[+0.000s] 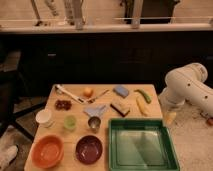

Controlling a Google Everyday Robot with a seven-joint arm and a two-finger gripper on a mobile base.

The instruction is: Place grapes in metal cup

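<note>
Dark panelling under a pale ledge fills the background, and in front of it stands the wooden counter (80, 134). From my seat I see the white arm (187, 87) off the counter's right edge, with the gripper (169, 117) hanging low just beside that edge, over the floor. Its jaws stand apart and I see nothing between them. The grapes (63, 104) lie near the left edge, behind the white cup (44, 117). The metal cup (94, 122) stands upright mid-counter, just right of the pale green cup (70, 122) and just behind the purple bowl (89, 149). An orange bowl (47, 151) sits front left, a green tray (113, 146) front right. An orange fruit (88, 92) sits toward the back.
</note>
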